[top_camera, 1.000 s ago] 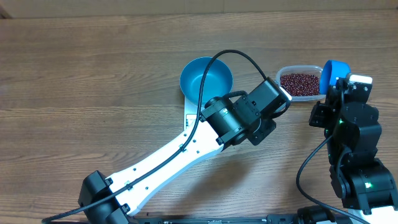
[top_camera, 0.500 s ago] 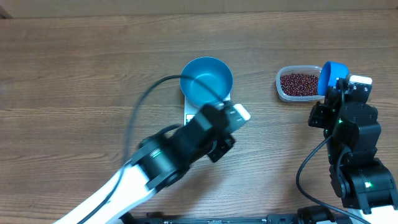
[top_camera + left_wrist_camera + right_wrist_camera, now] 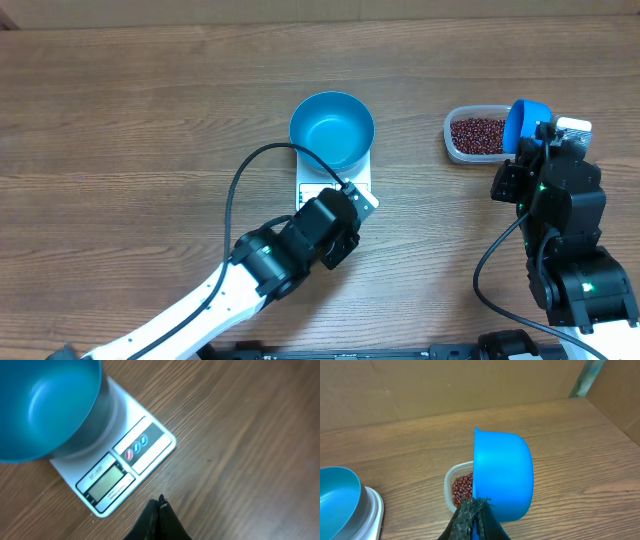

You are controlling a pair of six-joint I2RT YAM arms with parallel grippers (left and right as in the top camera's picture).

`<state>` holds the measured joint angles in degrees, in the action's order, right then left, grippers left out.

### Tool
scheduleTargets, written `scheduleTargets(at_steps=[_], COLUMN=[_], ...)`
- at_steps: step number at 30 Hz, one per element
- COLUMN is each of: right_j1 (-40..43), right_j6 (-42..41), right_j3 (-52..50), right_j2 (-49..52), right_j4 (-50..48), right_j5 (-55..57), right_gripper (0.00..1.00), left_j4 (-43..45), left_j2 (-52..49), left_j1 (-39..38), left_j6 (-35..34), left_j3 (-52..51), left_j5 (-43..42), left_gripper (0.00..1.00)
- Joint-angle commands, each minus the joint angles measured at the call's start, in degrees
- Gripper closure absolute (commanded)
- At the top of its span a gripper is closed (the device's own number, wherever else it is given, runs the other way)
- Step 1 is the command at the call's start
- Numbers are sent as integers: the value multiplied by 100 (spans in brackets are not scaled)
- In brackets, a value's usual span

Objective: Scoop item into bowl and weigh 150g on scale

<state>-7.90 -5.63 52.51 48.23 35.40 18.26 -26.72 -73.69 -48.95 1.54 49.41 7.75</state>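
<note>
The blue bowl [image 3: 332, 130] stands empty on the white scale [image 3: 312, 190]; both fill the upper left of the left wrist view, bowl [image 3: 45, 405] and scale [image 3: 120, 470]. My left gripper [image 3: 367, 200] hovers just off the scale's display edge, shut and empty [image 3: 161, 502]. The red-brown beans [image 3: 478, 134] lie in a clear tub [image 3: 452, 140]. My right gripper [image 3: 476, 506] is shut on the handle of a small blue scoop [image 3: 502, 475], tipped on its side over the tub's right end [image 3: 522, 122]. Beans [image 3: 462, 487] show beside the scoop; its inside is hidden.
Bare wooden tabletop [image 3: 120, 140] surrounds everything. A cardboard wall [image 3: 445, 385] stands behind the table. The left arm's black cable [image 3: 240, 185] loops over the table left of the scale.
My left arm has swung back from beside the bean tub to the scale's near edge. The right gripper and scoop have shifted slightly left over the tub.
</note>
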Motion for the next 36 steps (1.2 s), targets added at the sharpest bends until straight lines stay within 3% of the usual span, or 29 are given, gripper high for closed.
scheduleTargets(at_steps=[1, 8, 36], right_j1=[15, 15, 13], right_j6=[-61, -210, -662], right_j3=[199, 199, 199], right_j2=[9, 111, 590], right_j4=[-17, -17, -212], right_j5=[-33, -144, -597], right_gripper=[96, 96, 96], left_j4=[170, 800, 1314], left_j2=[-400, -1316, -1589], left_j1=[142, 262, 629], left_j6=[-223, -221, -181], left_j3=[-52, -39, -52], left_j5=[195, -2, 15], left_gripper=[96, 96, 96])
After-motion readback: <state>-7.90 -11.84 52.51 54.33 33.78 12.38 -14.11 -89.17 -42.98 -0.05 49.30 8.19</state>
